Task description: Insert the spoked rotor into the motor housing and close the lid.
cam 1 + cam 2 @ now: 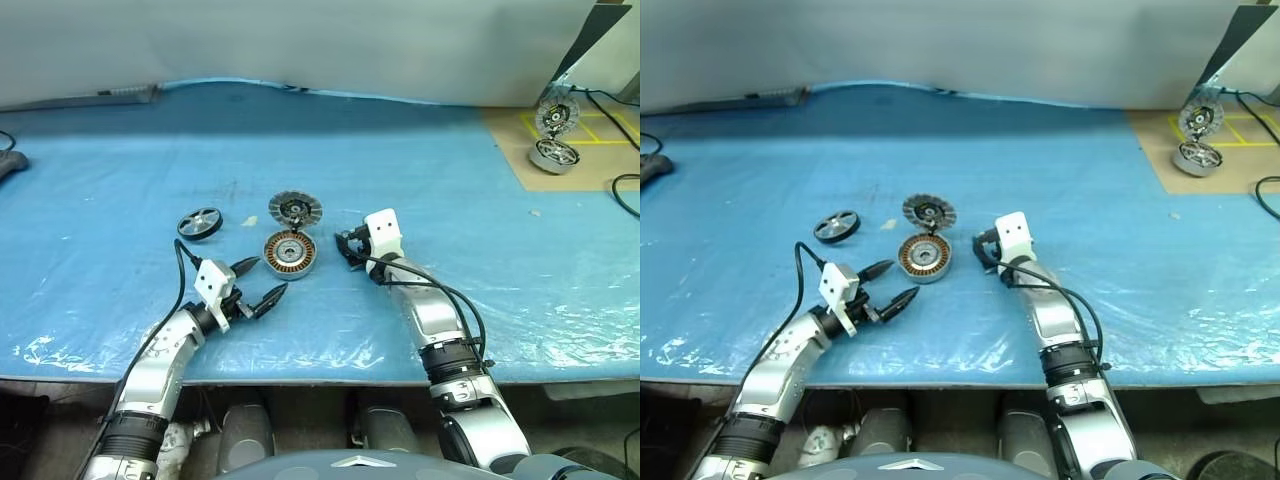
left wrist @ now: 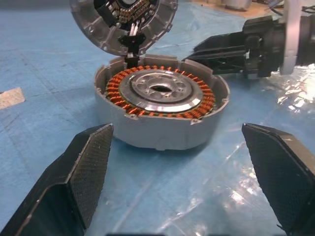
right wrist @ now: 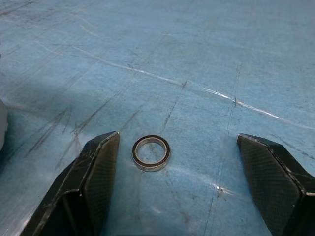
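Note:
The spoked rotor lies flat on the blue sheet, left of the motor housing. The housing sits open, showing copper windings around a silver centre. Its lid stands tilted up behind it, ribbed face showing. My left gripper is open just in front of and left of the housing, fingers apart with nothing between them. My right gripper is open to the right of the housing, low over the sheet. A small metal ring lies on the sheet between its fingers, untouched.
A similar motor unit with its raised lid sits on tan cardboard at the far right, with black cables beside it. A white scrap lies near the rotor. A dark object is at the far left edge.

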You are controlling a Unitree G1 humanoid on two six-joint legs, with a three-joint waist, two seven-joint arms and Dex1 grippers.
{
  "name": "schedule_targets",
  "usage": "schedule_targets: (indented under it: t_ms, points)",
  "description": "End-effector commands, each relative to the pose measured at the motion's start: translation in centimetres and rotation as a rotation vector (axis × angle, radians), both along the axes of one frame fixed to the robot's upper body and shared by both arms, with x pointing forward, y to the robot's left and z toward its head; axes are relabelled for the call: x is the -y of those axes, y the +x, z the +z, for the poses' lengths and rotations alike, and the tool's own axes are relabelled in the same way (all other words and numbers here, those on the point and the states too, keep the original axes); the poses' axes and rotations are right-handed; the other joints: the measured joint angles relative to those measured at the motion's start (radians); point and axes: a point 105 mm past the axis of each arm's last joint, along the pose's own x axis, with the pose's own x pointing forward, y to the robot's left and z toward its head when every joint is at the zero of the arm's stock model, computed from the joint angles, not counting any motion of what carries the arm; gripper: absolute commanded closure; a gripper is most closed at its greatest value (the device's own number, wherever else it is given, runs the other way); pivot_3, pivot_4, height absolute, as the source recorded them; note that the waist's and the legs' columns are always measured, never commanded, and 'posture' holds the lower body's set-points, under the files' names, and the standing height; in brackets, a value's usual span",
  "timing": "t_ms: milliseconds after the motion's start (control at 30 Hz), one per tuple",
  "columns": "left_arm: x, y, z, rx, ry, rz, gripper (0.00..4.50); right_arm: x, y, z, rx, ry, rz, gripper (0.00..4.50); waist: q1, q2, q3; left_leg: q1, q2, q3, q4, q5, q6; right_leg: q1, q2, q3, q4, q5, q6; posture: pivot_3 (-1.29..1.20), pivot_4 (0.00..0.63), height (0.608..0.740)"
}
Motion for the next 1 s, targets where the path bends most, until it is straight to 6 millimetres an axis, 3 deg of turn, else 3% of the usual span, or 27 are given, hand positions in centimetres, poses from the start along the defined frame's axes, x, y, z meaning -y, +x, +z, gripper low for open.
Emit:
schedule_targets:
  t_ms: [33,267,400,600,667,833,1000]
  points:
    - [1.1,0.4,1.8,0.054,-0.004,-0.010,0.00,0.0,-0.9,-2.6,-0.076,-0.016,0.005,1.58,0.000,0.000,0.000,0.001,0.000,0.000,0.000,0.000,0.000,0.001,0.000,0.000,0.000,0.000,0.000,0.00,0.150,0.740]
    - [0.8,1.6,1.1,0.031,-0.001,-0.004,0.00,0.4,-3.1,-3.9,-0.111,-0.028,0.016,3.92,0.001,-0.002,-0.002,0.006,0.000,0.000,-0.001,0.000,0.000,0.005,0.000,0.001,-0.001,0.000,0.000,0.00,0.150,0.740]
    - [0.1,1.2,0.3,0.026,0.002,-0.006,0.00,0.5,-4.7,-3.3,-0.109,-0.017,0.027,3.95,0.002,-0.004,-0.003,0.006,-0.001,0.000,-0.003,0.000,0.000,0.006,0.000,0.000,-0.005,0.000,0.000,0.00,0.150,0.740]
    - [-1.1,0.0,-0.1,0.031,-0.001,0.000,0.00,1.1,-6.2,3.7,0.023,0.021,0.112,3.95,0.002,-0.003,-0.002,0.005,-0.001,0.000,-0.007,0.000,0.000,0.006,0.000,0.000,-0.011,0.001,0.002,0.00,0.150,0.740]
    - [-1.2,-0.3,-0.2,0.028,-0.003,-0.005,0.00,0.2,-6.7,5.8,0.060,0.016,0.180,3.95,0.000,-0.003,-0.002,0.004,-0.001,0.000,-0.007,0.000,0.000,0.004,0.000,0.000,-0.011,0.001,0.003,0.00,0.150,0.740]
    - [-0.6,-0.4,0.5,0.048,0.000,0.001,0.00,-3.0,-7.2,8.3,0.089,0.003,0.320,3.95,0.000,-0.003,-0.002,0.005,-0.001,0.000,-0.008,0.000,0.000,0.004,0.000,0.000,-0.010,0.001,0.002,0.00,0.150,0.740]
    - [0.4,-0.2,1.7,0.068,-0.002,0.014,0.00,-5.7,-6.7,8.8,0.063,0.021,0.390,3.95,0.002,-0.003,-0.002,0.002,-0.001,0.000,-0.008,0.000,0.000,0.002,0.000,0.000,-0.011,0.001,0.003,0.00,0.150,0.740]
